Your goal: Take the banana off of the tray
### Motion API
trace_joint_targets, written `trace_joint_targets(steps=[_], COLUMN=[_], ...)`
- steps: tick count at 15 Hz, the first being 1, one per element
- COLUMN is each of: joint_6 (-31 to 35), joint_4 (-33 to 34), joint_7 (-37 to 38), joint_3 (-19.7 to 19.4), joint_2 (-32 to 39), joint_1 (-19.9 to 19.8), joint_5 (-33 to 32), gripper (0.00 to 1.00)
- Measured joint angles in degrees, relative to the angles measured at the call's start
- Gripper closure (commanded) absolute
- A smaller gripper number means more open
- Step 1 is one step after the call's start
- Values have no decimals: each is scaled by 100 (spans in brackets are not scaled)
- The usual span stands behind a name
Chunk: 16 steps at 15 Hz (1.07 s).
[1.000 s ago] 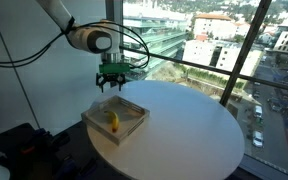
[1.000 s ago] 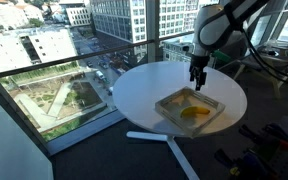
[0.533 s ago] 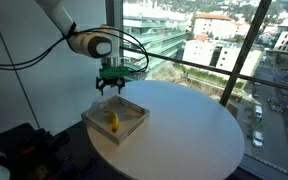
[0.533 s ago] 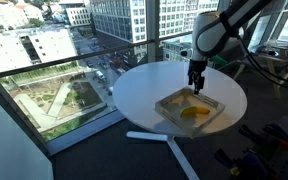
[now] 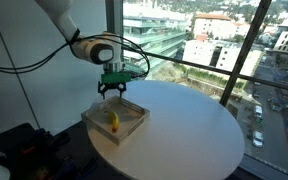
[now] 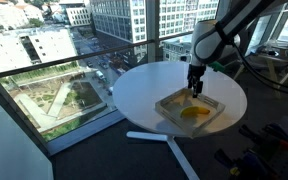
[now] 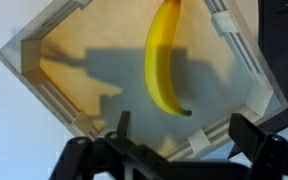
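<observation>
A small yellow banana point(image 5: 112, 121) lies inside the square pale-edged tray point(image 5: 134, 127) on the round white table. It also shows in an exterior view point(image 6: 192, 113) and in the wrist view point(image 7: 164, 58). The tray shows there too point(image 6: 212, 104) point(image 7: 44, 80). My gripper point(image 5: 110, 90) hangs open and empty above the tray's far edge, clear of the banana. It shows in an exterior view point(image 6: 194, 88), and in the wrist view point(image 7: 179, 135) its two fingers spread wide over the tray's corner, with the banana's dark tip just beyond them.
The round white table point(image 5: 189, 130) has free room beside the tray. A glass wall and railing point(image 5: 199, 70) stand right behind the table. Dark equipment point(image 5: 24, 150) sits on the floor near the tray side.
The gripper has come down a little toward the tray's far edge and shifted slightly. The banana and tray have not moved.
</observation>
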Motion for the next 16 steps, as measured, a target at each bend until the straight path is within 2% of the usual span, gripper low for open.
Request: trace_joint_targets(steps=[16], joint_6=[413], joint_4=[264], joint_7=[0], joint_3=[134], joint_2=[746], joint_1=[-107], joint_5=[-208], gripper=[0])
